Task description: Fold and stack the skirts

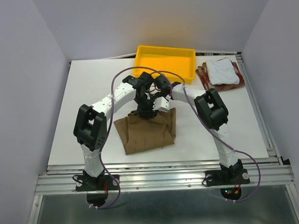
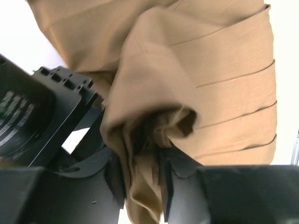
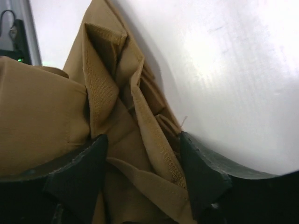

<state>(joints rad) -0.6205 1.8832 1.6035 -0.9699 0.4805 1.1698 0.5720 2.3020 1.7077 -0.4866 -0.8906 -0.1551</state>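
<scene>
The tan-brown pleated skirt lies in the middle of the table, and it fills the left wrist view and the right wrist view. Both grippers are at its far edge. My left gripper is opening around a bunched fold of it. My right gripper sits low at the table with its fingers apart and the skirt's thick hemmed edge loose between them. The plain white skirt lies folded on the red-and-beige checked skirt at the back right.
A yellow plastic tray stands at the back centre, just behind both wrists. The two arms arch in close together over the skirt. The table's metal rail runs along the near edge.
</scene>
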